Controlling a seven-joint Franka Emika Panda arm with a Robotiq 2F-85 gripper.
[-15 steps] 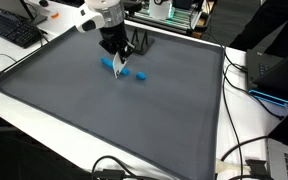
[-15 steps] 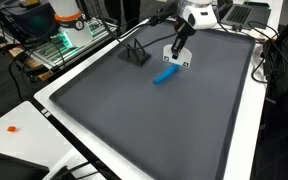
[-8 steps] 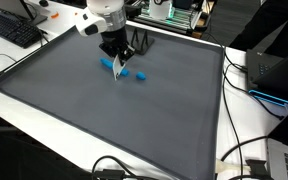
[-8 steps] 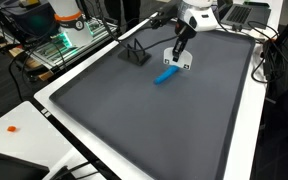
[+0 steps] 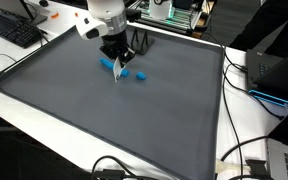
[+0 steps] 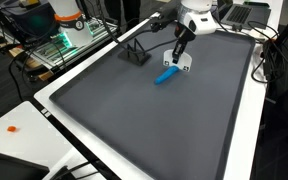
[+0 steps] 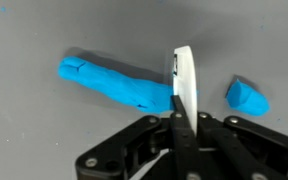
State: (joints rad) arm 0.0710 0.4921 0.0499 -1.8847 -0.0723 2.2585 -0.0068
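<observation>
- Leftmost, a long blue clay roll (image 7: 114, 85) is lying on the grey mat (image 7: 34, 135).
- Midway, the gripper (image 7: 179, 122) is pinching a thin white blade (image 7: 184, 75), which is standing at the roll's right end.
- Rightmost, a small blue chunk (image 7: 247, 97) is sitting apart from the roll.

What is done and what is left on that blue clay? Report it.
Done: one small blue chunk lies apart from the long blue roll. In hand: the end effector is shut on a white blade, which stands at the roll's end nearest the chunk. Left: the rest of the roll is one piece, so more cuts probably remain.
</observation>
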